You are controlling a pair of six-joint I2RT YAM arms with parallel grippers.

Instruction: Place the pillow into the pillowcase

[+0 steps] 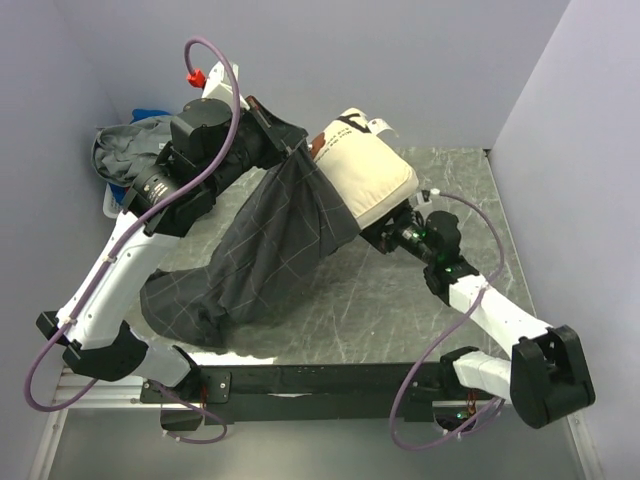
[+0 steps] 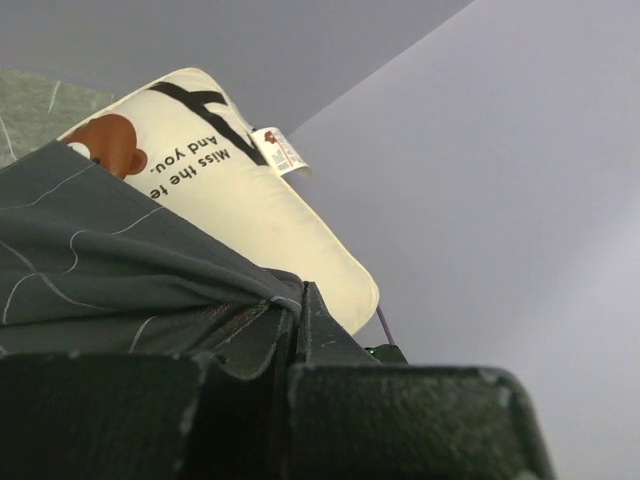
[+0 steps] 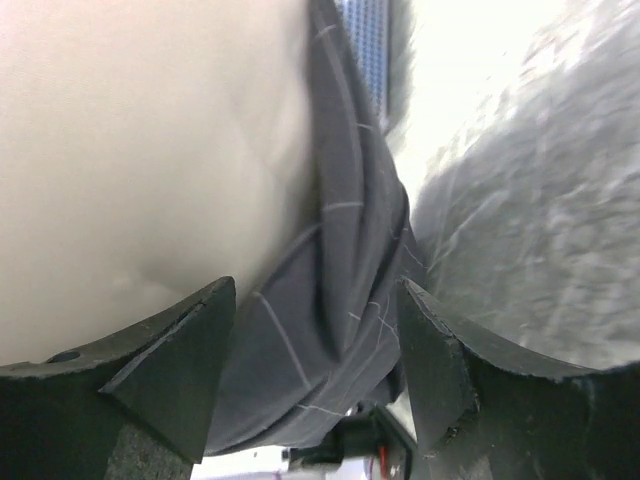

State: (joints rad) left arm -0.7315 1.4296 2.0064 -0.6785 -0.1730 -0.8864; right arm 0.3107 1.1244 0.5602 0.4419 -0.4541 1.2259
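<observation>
Left hand (image 2: 298, 322): fully closed, pinching the upper hem of the pillowcase (image 2: 100, 260) between its fingertips, raised above the far left part of the worktop (image 1: 400, 300)
Right hand (image 3: 315, 370): fingers wide apart, with a bunched fold of pillowcase hanging in the gap; the wrist view does not show whether either pad presses on the cloth
Right hand's place: low at the near right side of the pillow (image 1: 370, 175), partly tucked under it
Pillowcase: dark grey with thin pale grid lines; it hangs from the left hand and slopes down toward the near left, where its tail lies crumpled on the worktop
Pillowcase mouth: wrapped over the near left end of the pillow, one edge running across the bear face (image 2: 110, 145)
Pillow: cream, lifted and tilted at the far centre; only its near left end is inside the case, and most of it sticks out toward the far right
Print: dark lettering (image 2: 190, 170) just beside the bear, uncovered
Label: a small sewn tag (image 2: 278, 150) on the pillow's far edge
Far left corner: a heap of grey and blue cloth (image 1: 125, 150) behind the left arm
</observation>
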